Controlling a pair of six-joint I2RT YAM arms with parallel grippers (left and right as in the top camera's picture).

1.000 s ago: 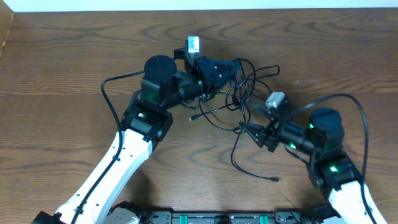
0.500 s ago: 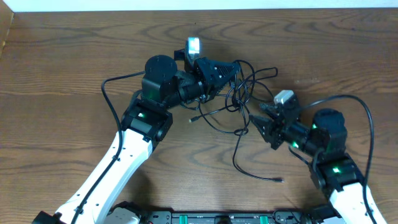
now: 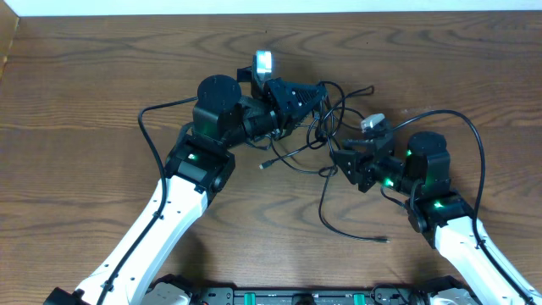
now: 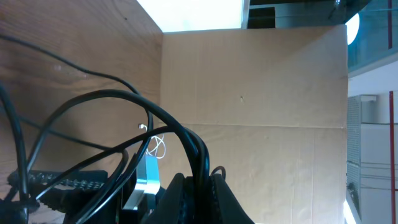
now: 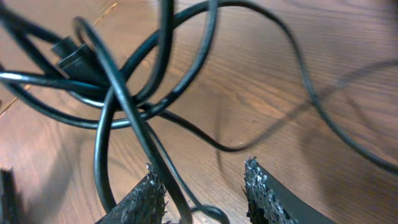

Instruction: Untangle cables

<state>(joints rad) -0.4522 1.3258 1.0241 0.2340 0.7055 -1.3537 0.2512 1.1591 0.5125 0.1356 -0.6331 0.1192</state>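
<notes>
The cables (image 3: 329, 127) hang knotted above the counter (image 3: 76, 76), nearer the far edge. The left claw (image 3: 320, 95) pinches a strand. The right claw (image 5: 202, 190) is spread around another, so closing on it and drawing it clear seems next. Only the right wrist view shows that strand passing between the pads (image 5: 264, 186); overhead, the arm hides it.
</notes>
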